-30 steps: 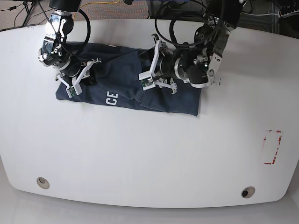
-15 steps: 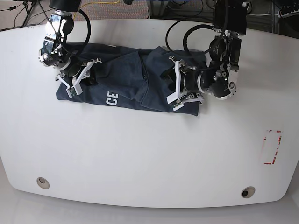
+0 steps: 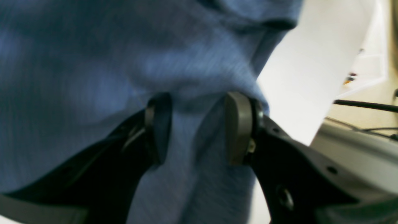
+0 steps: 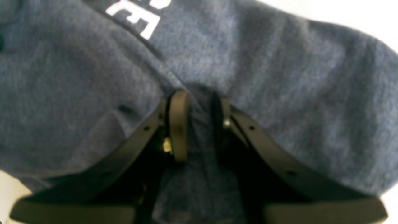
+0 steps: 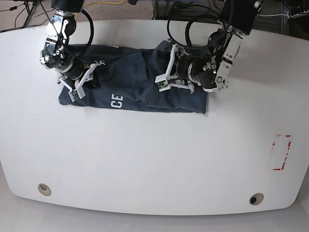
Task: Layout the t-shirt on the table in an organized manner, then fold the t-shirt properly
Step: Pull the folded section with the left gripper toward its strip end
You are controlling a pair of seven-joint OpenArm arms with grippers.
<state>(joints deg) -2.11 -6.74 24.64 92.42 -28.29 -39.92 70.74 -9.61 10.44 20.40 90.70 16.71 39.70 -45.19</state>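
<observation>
The dark navy t-shirt (image 5: 130,79) lies as a bunched strip across the far half of the white table (image 5: 154,159), with white lettering (image 5: 115,102) near its front edge. On its left end, my right gripper (image 5: 79,86) is shut on a pinched ridge of cloth; the right wrist view shows that ridge of t-shirt (image 4: 279,77) running between the pads of the gripper (image 4: 199,124), below the lettering (image 4: 133,18). My left gripper (image 5: 163,73) sits over the right half. In its wrist view the gripper (image 3: 197,127) is part open with nothing between its pads, the t-shirt lying beyond them beside bare table (image 3: 311,62).
Two metal grommet holes (image 5: 44,189) (image 5: 256,198) sit near the front edge. A red-outlined rectangle mark (image 5: 281,152) is at the right. Cables and floor lie beyond the far edge.
My left gripper swung right and toward the front, then back up and left toward the shirt's middle, and the right half of the cloth shifted with it. The right arm stayed put.
</observation>
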